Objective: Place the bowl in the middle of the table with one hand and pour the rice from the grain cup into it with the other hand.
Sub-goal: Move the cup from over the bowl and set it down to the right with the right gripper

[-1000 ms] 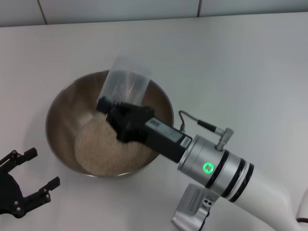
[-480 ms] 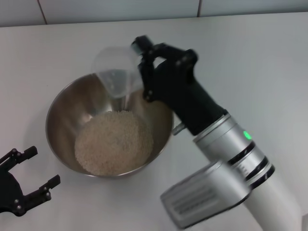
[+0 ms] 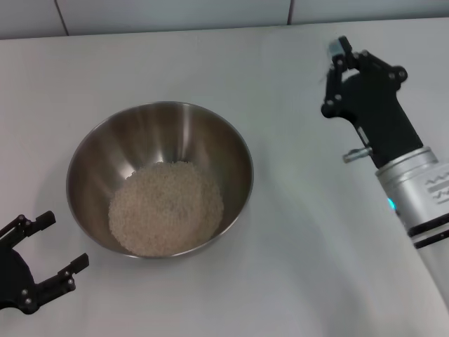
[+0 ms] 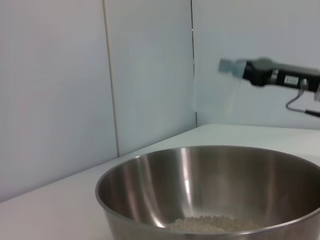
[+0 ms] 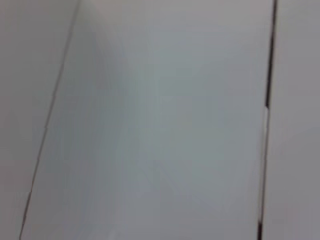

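The bowl [image 3: 160, 179], wide, shiny steel, sits upright on the white table [image 3: 295, 267]; the rice [image 3: 166, 208] lies in it as a pale mound; the grain cup [image 4: 215, 92], translucent, is a faint blur held aloft beside the right end effector [image 3: 342, 57].

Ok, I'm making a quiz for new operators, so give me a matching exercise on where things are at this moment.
1 rice
2 bowl
3 left gripper
4 grain cup

a open, left of the bowl, nearer the robot
b held up by the right gripper, off to the bowl's right
c heaped in the bowl
d standing on the table

Pairs: 1-c, 2-d, 3-a, 4-b
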`<state>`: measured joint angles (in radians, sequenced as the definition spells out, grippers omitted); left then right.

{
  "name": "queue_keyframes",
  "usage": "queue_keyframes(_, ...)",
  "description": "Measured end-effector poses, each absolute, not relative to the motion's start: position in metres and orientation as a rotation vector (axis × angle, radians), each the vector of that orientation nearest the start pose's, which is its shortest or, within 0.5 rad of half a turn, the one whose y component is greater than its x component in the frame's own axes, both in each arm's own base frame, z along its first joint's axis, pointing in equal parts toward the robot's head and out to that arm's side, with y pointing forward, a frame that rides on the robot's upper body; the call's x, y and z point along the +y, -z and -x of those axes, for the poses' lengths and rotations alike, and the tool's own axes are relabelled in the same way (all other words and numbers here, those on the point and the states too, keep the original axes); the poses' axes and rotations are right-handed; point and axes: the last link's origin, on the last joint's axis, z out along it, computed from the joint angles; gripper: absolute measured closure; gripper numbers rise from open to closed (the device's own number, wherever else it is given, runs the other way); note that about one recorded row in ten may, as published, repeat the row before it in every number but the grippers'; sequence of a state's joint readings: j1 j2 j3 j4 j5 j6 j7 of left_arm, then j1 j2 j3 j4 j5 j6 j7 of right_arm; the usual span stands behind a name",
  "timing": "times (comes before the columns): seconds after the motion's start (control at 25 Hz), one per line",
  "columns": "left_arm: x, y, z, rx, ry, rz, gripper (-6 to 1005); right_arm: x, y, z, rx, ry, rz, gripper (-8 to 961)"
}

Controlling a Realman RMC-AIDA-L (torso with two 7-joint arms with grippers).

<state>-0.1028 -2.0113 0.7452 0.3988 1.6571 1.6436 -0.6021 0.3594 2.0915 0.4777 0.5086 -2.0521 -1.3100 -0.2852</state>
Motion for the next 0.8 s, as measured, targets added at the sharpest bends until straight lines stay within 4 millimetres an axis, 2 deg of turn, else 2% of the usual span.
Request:
queue_keyframes(0.04,0.188,-0.007,0.364,-0.31,0.715,2.396,165,0.295,0.065,-0.244,0.251,-0.812,1.676,935)
queue_keyframes(0.08,0.188,-0.007,0.364,-0.31,0.715,2.395,165,0.298,0.065,-0.256,0.309,-0.794,1.691,935)
queue_keyframes(0.12,0.188,-0.007,0.364,-0.31,0.715,2.395,165,0.298,0.065,-0.256,0.309,-0.794,1.691,935)
queue_keyframes(0.2,0.188,-0.008,0.364,-0.311,0.714,2.394,165,0.302,0.068,-0.271,0.354,-0.727,1.721,935)
queue_keyframes(0.28,0.188,-0.008,0.365,-0.311,0.714,2.394,165,0.305,0.071,-0.277,0.377,-0.687,1.756,936)
queue_keyframes(0.48,0.188,-0.007,0.364,-0.311,0.715,2.396,165,0.312,0.086,-0.283,0.438,-0.606,1.864,936)
queue_keyframes(0.8,0.188,-0.006,0.364,-0.311,0.717,2.398,165,0.31,0.099,-0.278,0.41,-0.579,1.959,935)
